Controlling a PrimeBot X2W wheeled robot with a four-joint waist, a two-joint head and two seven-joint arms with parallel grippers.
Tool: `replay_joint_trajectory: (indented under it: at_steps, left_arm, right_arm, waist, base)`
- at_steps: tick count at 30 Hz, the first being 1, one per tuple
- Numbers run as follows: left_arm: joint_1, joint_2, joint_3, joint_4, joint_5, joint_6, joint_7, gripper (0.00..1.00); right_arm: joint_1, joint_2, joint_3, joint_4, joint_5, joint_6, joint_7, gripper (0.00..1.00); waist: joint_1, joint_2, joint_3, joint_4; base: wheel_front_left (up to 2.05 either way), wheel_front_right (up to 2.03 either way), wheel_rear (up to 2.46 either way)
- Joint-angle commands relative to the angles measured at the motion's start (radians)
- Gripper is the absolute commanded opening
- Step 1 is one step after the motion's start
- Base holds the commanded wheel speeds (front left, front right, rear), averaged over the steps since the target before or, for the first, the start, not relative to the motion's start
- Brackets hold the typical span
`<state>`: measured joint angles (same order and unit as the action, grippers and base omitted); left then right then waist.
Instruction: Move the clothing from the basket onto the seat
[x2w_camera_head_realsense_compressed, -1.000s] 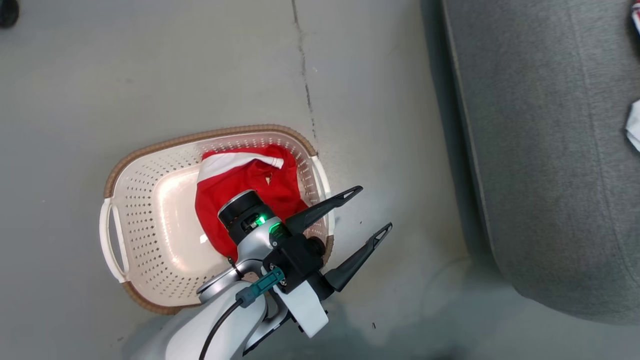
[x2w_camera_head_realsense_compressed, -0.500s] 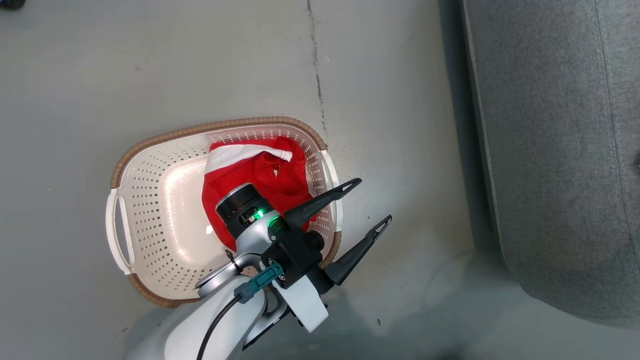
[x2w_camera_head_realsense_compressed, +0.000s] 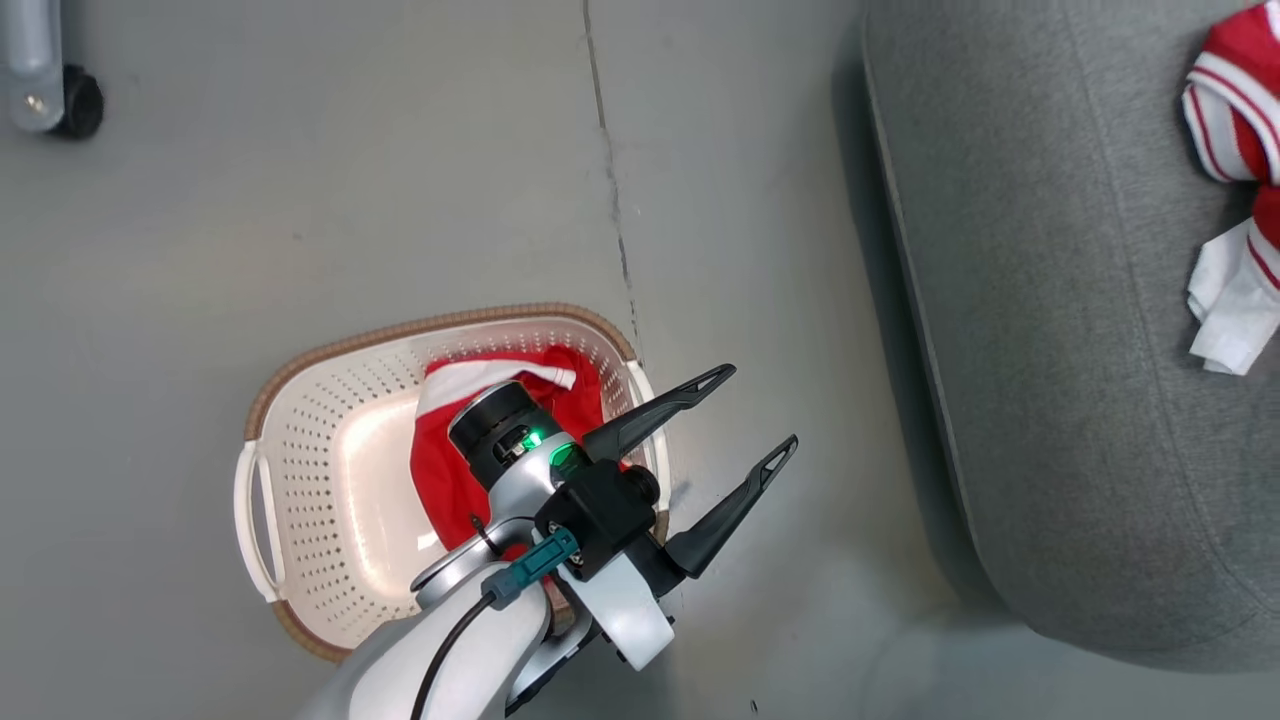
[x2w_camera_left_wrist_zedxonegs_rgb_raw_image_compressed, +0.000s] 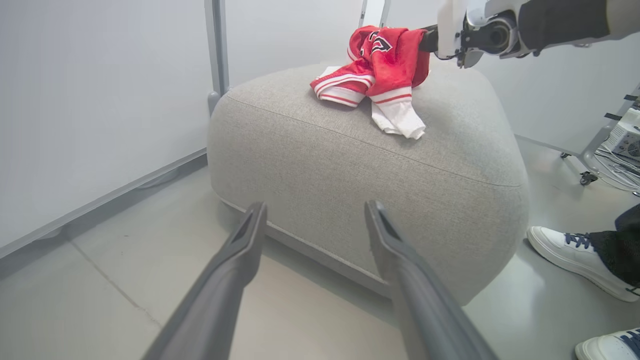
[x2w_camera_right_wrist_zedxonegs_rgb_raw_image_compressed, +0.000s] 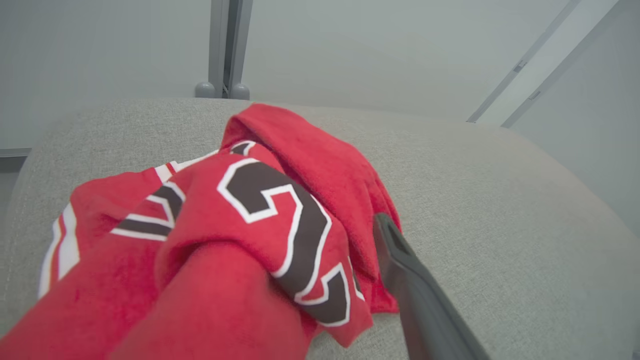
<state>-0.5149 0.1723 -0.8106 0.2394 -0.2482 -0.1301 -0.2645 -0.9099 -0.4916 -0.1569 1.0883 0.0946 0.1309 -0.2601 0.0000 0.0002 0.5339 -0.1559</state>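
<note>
I see the soft red-and-white jersey (x2w_camera_left_wrist_zedxonegs_rgb_raw_image_compressed: 385, 65) lying on the big grey fabric seat cushion (x2w_camera_left_wrist_zedxonegs_rgb_raw_image_compressed: 350, 165), draped over one finger of my open right gripper (x2w_camera_left_wrist_zedxonegs_rgb_raw_image_compressed: 424, 40), and I'd back straight out, while my left gripper (x2w_camera_head_realsense_compressed: 757, 408) hangs spread and empty near the cream perforated plastic basket (x2w_camera_head_realsense_compressed: 300, 440) holding more red cloth (x2w_camera_head_realsense_compressed: 445, 475).

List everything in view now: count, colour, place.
laundry basket: 1, cream with brown rim, on the floor
garment: 1, red and white, in the basket
seat: 1, grey, right of the basket
jersey: 1 bundle, red with white striped trim, on the seat
floor: grey, with a crack line
caster: 1, black, floor, head view's upper left
frame post: 1, grey, behind the seat
person's shoes: 2, white, floor beside the seat
left tool: 1, dark, open and empty, over floor between basket and seat
right tool: 1, dark, open, at the jersey, fabric over one finger
</note>
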Motion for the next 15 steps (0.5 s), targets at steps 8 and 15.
replay_joint_trajectory:
  at_steps: [8, 15]
  left_arm:
    - [0.062, -0.025, 0.024, 0.020, -0.006, -0.001, -0.002, 1.00]
    - [0.106, -0.061, 0.051, 0.014, -0.001, -0.001, -0.002, 1.00]
  right_arm:
    - [0.044, -0.006, 0.131, 0.066, 0.032, 0.000, 0.013, 1.00]
    - [0.110, 0.007, 0.293, 0.110, 0.136, 0.000, 0.154, 1.00]
  waist:
    - [0.0000, -0.0002, -0.150, -0.026]
    - [0.0000, -0.0002, -0.243, -0.048]
  base:
    - [0.00, 0.00, 0.00]
    - [0.00, 0.00, 0.00]
